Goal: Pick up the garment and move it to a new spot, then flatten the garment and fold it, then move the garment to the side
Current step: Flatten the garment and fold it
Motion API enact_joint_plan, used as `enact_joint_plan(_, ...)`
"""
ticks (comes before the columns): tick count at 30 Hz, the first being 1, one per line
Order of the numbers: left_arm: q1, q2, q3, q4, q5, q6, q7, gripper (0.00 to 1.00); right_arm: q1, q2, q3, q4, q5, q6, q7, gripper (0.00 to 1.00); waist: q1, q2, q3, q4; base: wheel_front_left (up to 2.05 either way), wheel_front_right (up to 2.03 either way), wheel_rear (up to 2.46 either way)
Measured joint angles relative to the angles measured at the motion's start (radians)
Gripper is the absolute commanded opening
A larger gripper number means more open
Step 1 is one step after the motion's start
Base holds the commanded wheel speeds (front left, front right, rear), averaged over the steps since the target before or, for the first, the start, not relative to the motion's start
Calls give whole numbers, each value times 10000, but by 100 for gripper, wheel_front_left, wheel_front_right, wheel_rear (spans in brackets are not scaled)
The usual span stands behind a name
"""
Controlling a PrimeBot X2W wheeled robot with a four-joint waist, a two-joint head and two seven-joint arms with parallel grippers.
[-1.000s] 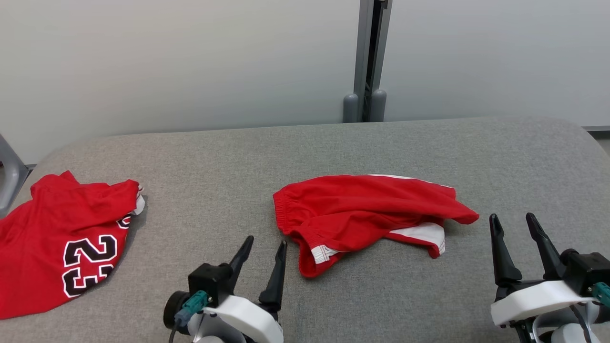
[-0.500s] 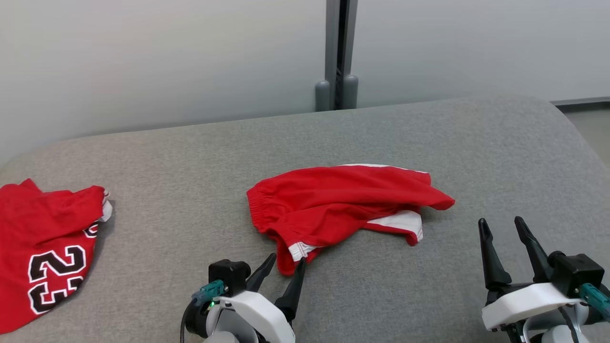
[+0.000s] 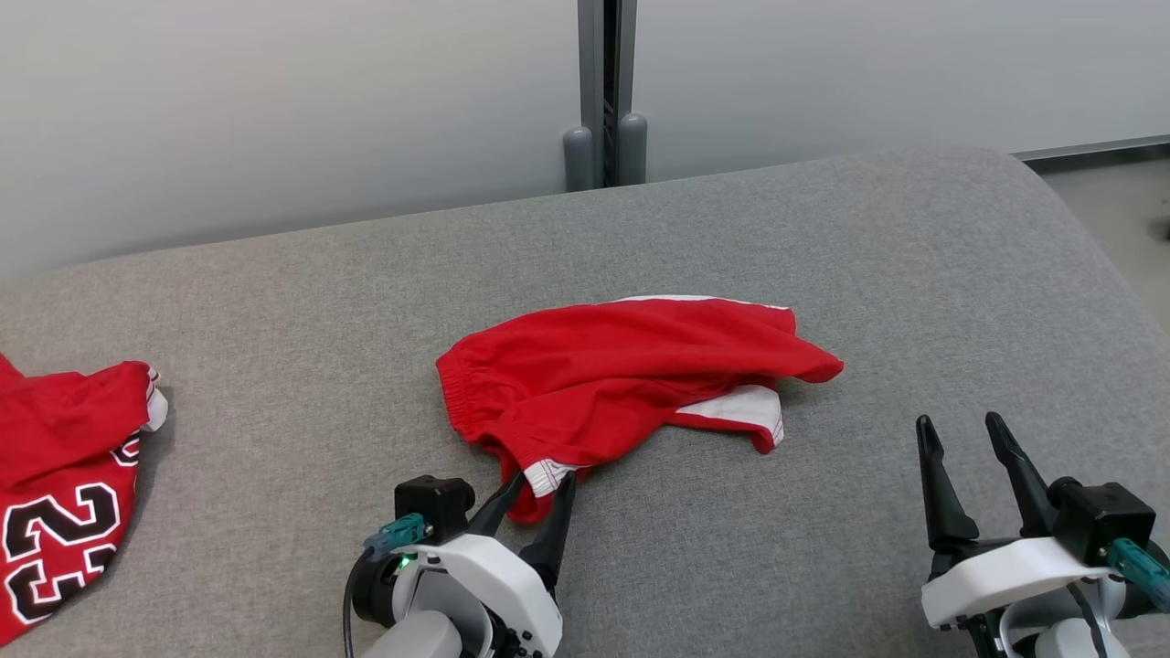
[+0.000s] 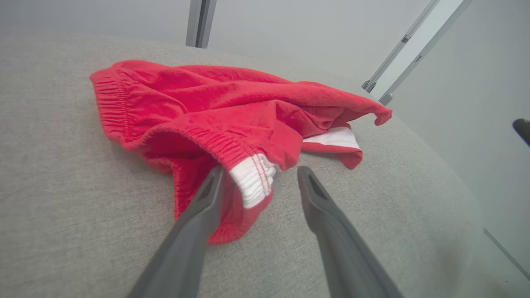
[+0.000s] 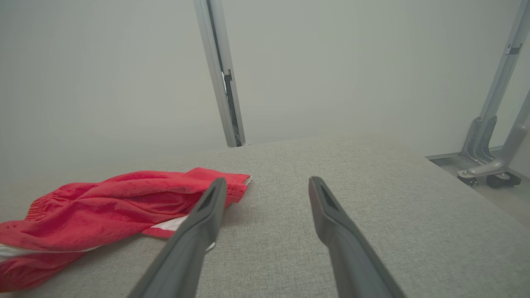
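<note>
Grey fabric covers the wide padded table [image 3: 823, 238] that stands before a pale wall [image 3: 274, 110], with a metal post [image 3: 603, 91] rising behind its far edge. Red shorts [image 3: 622, 375] with white trim lie crumpled near the middle of the table. The gathered elastic waistband faces the robot's left, and a white-edged leg opening pokes out at the right.

The left gripper [image 3: 543, 477] sits low at the near edge of the shorts with its jaws apart, straddling a white-banded corner [image 4: 252, 180] of the fabric. In the left wrist view one dark finger [image 4: 203, 211] lies against the red cloth beside that band, while the other finger stands just clear of it on bare table. The cloth is not pinched.

The right gripper [image 3: 958, 422] hovers over bare grey surface, off to the right of the shorts and apart from them. Its jaws are spread wide and hold nothing.

A red jersey [image 3: 64, 457] bearing black-and-white numerals lies at the table's far left, well apart from the shorts.
</note>
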Motion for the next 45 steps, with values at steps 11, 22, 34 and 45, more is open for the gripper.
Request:
enact_joint_plan(11, -298, -6, -316, 349, -420, -98, -88, 0, -81, 81, -54, 86, 2, 0, 0, 100, 0, 0, 81, 238, 0, 0, 0)
enact_joint_plan(22, -418, 307, -637, -159, 1103, 0, -128, 0, -528, 182, 176, 2075, 988, 0, 0, 100, 0, 0, -39, 1140, 0, 0, 0)
enact_joint_plan(34, -202, 477, -759, -777, 1498, 0, -144, 0, -2190, 190, 694, 5147, 2376, 0, 272, 100, 0, 0, -28, 2088, 0, 0, 0)
enact_joint_plan(45, -198, 487, -899, -970, 1519, 48, -71, 0, -3169, 54, 1195, 7030, 2596, 0, 226, 100, 0, 0, 73, 2389, 0, 0, 0)
